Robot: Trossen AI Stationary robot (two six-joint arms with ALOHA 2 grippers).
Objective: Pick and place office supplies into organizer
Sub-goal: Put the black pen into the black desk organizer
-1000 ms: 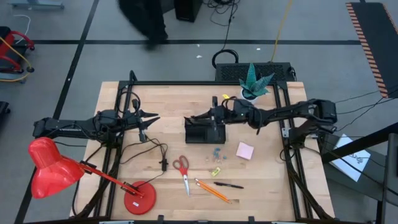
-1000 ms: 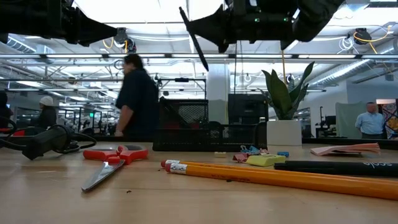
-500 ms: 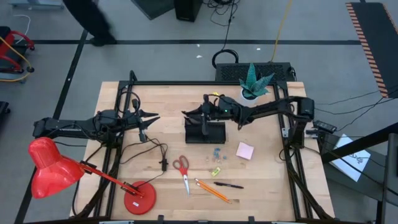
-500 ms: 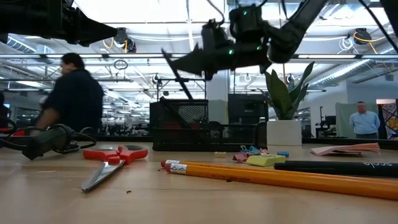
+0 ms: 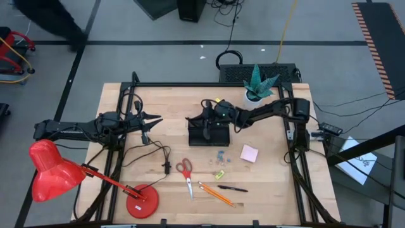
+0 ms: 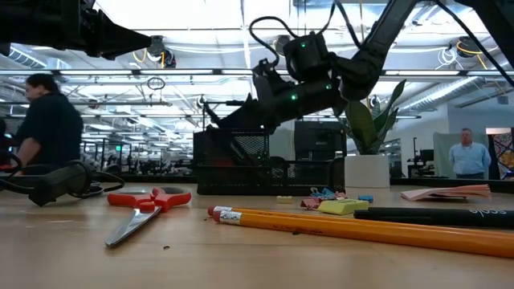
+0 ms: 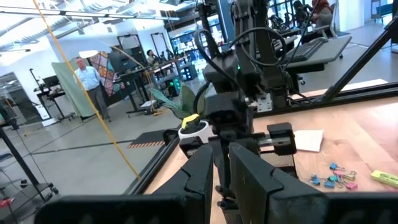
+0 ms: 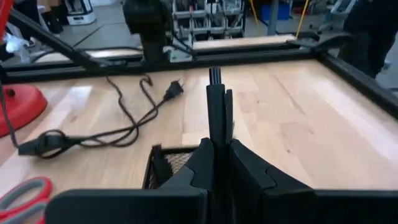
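Observation:
My right gripper (image 5: 205, 120) hangs over the black mesh organizer (image 5: 209, 134), shut on a black pen (image 8: 214, 99). In the low view the right gripper (image 6: 215, 125) slants down at the organizer's taller compartment (image 6: 233, 156). On the table's near half lie red-handled scissors (image 5: 185, 171), orange pencils (image 5: 215, 193), another black pen (image 5: 233, 188), a pink pad (image 5: 249, 152), blue clips (image 5: 220, 155) and a small yellow piece (image 5: 219, 174). My left gripper (image 5: 152, 121) waits slightly open at the table's left. My right gripper pinches the black pen between its two fingers (image 8: 239, 165), which come slanting down from the table's right. The pen's shaft (image 8: 214, 124) sticks out past the fingertips, lifted clear of the table. Its lower end is hidden by the gripper and the organizer's mesh.
A red desk lamp (image 5: 57, 171) stands at the near left, its black cable (image 5: 158, 152) trailing across the table toward the scissors. A white plant pot (image 5: 256, 88) stands at the far right behind the organizer. People move in the room beyond.
My right gripper has moved down and toward the table's left, from over the organizer's right part to its left end, tipping its fingers downward. The pen has come down with it to the taller compartment. A person has walked leftward in the background.

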